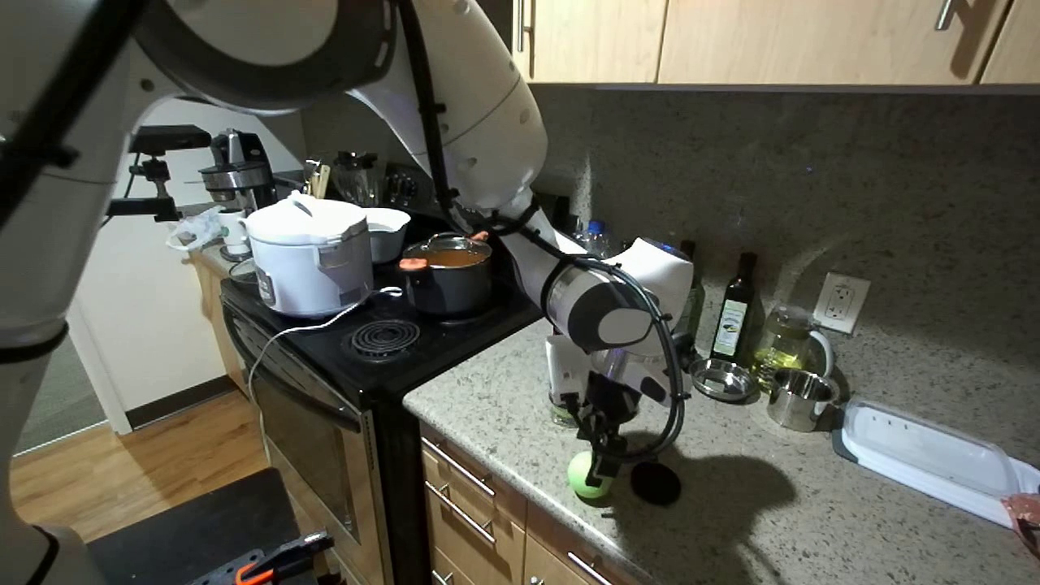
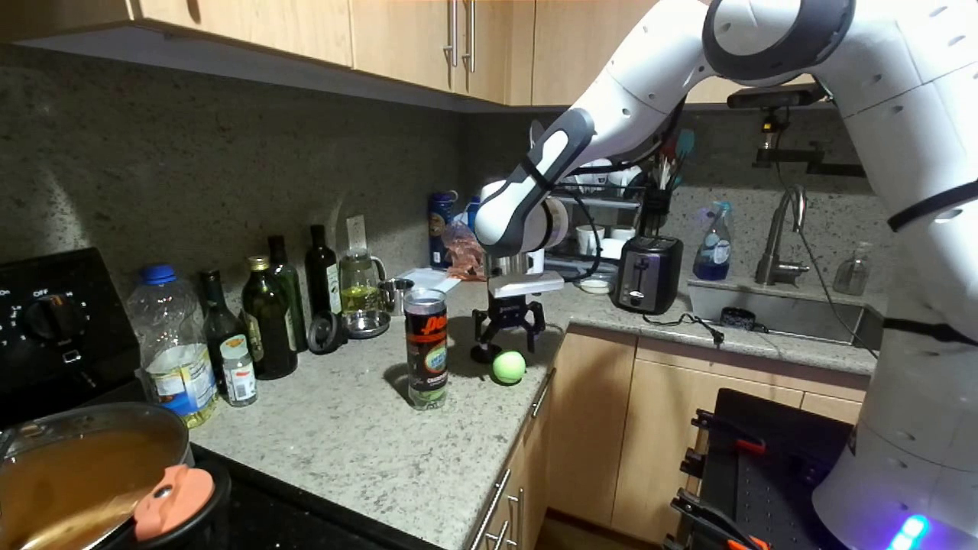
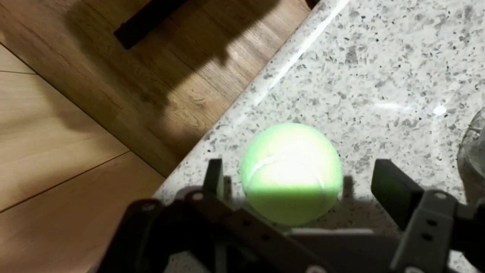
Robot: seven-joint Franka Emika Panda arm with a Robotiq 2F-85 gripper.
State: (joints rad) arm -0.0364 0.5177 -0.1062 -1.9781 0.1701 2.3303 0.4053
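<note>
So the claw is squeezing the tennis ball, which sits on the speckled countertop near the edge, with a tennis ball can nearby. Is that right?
Not quite: the claw isn't squeezing the tennis ball. The wrist view shows its fingers spread, with countertop visible between each finger and the ball. The rest is right.

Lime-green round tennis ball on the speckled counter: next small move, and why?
I'd probably ease the open jaws slightly down. In the wrist view the lime-green tennis ball shows between them with a gap on each side, but in an exterior view the black fingertips appear above its middle, so closing now might pinch high.
</note>
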